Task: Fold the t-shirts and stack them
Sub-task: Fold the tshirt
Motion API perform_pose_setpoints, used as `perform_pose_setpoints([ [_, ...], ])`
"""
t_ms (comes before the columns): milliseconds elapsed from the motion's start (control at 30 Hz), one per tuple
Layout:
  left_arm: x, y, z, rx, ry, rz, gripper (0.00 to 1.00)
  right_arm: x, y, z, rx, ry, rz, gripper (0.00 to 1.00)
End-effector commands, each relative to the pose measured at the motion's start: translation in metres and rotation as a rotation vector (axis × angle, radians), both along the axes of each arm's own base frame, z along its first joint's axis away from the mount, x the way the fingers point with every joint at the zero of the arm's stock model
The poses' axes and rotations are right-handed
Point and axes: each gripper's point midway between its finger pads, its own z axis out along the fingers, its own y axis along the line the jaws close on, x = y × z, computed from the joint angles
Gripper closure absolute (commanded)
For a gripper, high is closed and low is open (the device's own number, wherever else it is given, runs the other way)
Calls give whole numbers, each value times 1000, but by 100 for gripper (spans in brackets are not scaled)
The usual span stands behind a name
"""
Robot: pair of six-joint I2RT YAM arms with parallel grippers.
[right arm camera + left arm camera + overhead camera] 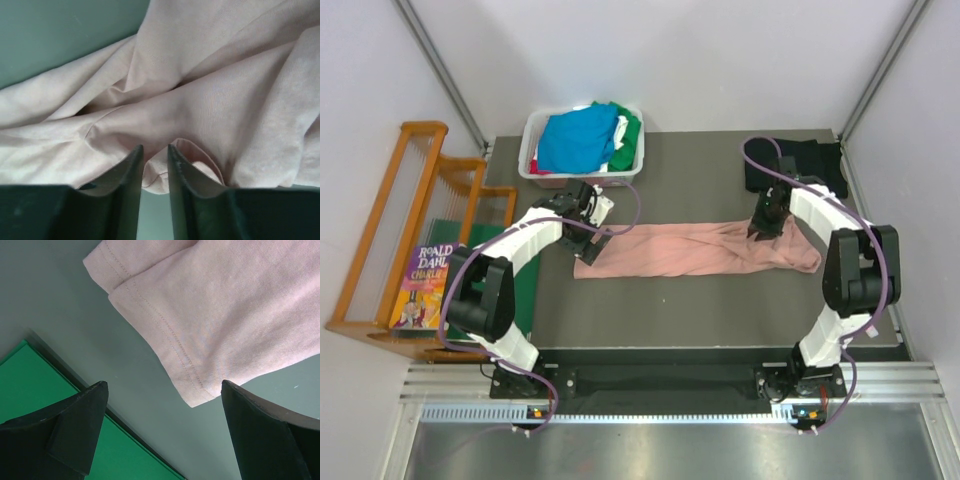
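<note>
The dusty-pink t-shirt (690, 250) lies stretched out in a long band across the middle of the table. My left gripper (592, 232) is open just above the shirt's left end; in the left wrist view (165, 392) the hemmed corner of the shirt (225, 315) lies between and ahead of the spread fingers, untouched. My right gripper (760, 228) is nearly shut just above a fold of the pink shirt (200, 75) near its right end; the right wrist view (156, 147) shows cloth beyond the fingers, not yet pinched. A black shirt (800, 165) lies at the back right.
A white basket (530, 150) at the back left holds blue (575, 140), green and other shirts. The flat green board (30, 385) lies along the table's left edge. A wooden rack (400, 220) with a book (420, 285) stands left of the table.
</note>
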Motion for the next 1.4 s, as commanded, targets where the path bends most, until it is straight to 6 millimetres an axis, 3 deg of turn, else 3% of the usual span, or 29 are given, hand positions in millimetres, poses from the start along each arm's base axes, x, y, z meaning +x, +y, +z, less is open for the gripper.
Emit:
perform_pose_setpoints([
  [0, 10, -6, 9, -26, -52, -5, 1, -1, 8, 28, 36, -82, 24, 82],
  [200, 10, -6, 10, -27, -55, -5, 1, -3, 9, 31, 39, -83, 27, 99],
  [300, 10, -6, 11, -24, -59, -7, 1, -2, 8, 31, 40, -85, 26, 99],
  [367, 10, -6, 11, -24, -59, -5, 1, -1, 6, 29, 23, -82, 25, 82],
  [400, 9, -6, 11, -28, -56, -7, 1, -1, 1, 25, -2, -73, 19, 61],
  [500, 8, -6, 10, -29, -52, -5, 1, 1, -3, 18, -23, -56, 12, 33],
  [633, 8, -6, 12, -28, -59, -5, 1, 5, -2, 12, -18, -44, 10, 25],
  [933, 13, -6, 19, -28, -77, -7, 1, 5, 2, 0, 1, -14, 17, 49],
  [1000, 14, -7, 20, -32, -79, -7, 1, 4, 3, -1, 1, -14, 19, 62],
  [1200, 13, -7, 18, -32, -76, -6, 1, 8, 2, 7, -1, -28, 14, 90],
  [1367, 12, -7, 17, -29, -73, -7, 1, 12, 3, 14, 4, -40, 14, 97],
])
